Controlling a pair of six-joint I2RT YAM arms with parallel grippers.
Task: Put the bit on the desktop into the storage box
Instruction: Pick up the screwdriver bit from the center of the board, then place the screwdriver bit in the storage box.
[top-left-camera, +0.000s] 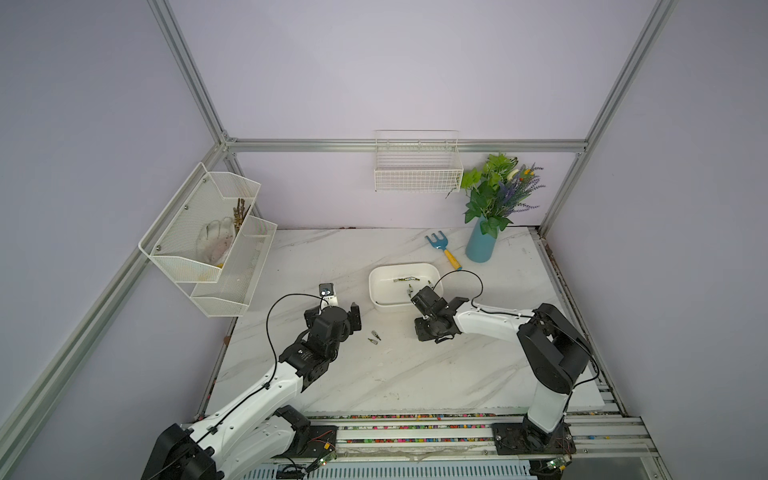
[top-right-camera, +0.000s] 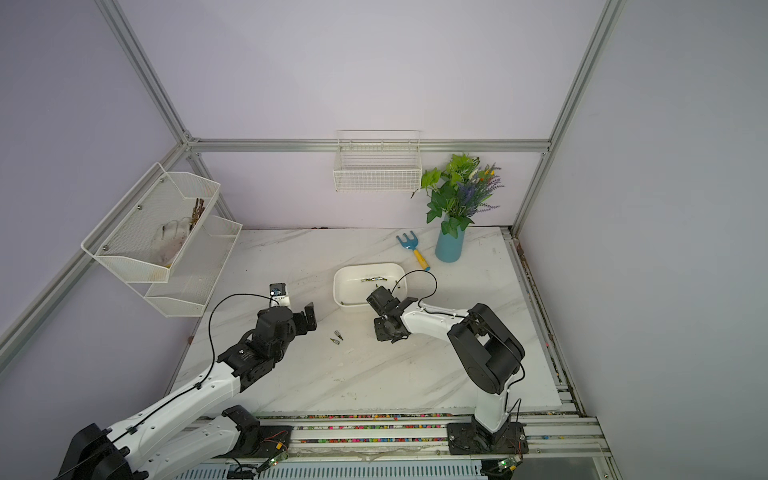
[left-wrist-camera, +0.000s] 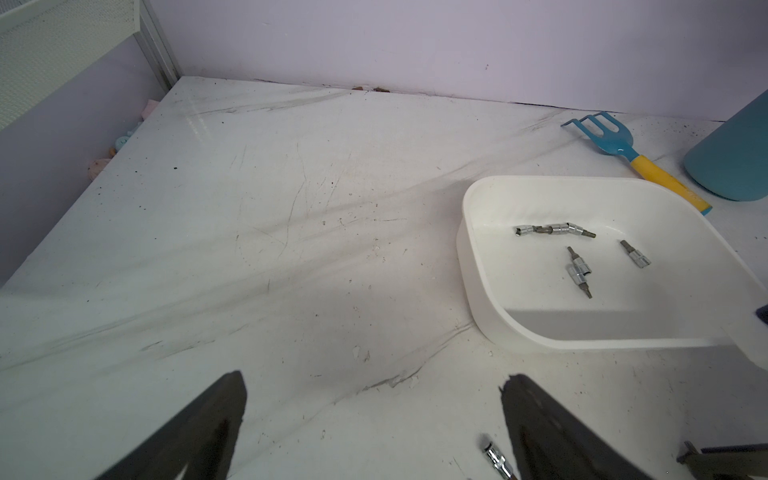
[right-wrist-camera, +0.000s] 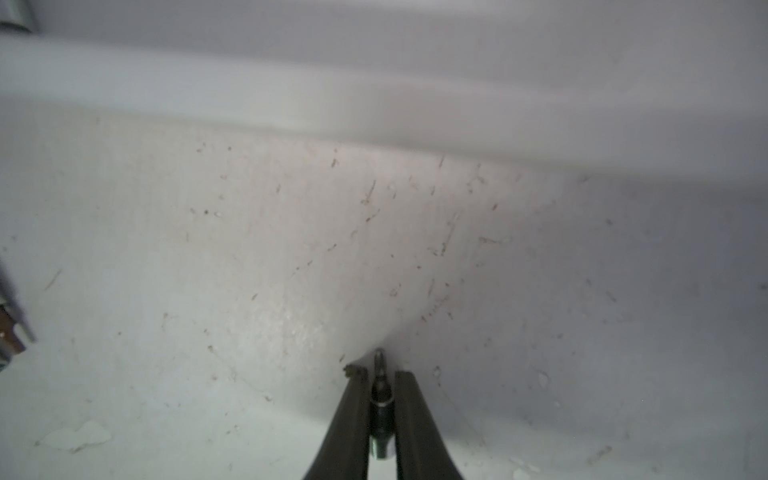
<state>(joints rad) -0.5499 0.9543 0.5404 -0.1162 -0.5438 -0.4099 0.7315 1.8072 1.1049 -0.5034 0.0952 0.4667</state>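
Right gripper pinched tight on a small metal bit, tip pointed down at the marble tabletop, just outside the near wall of the white storage box; touching the marble or not, impossible to tell. Left gripper spread wide, nothing between its fingers, well above the tabletop left of the box. Two loose bits side by side on the marble between the grippers. Several other bits on the box floor. Beyond the box, a blue hand rake beside a teal vase.
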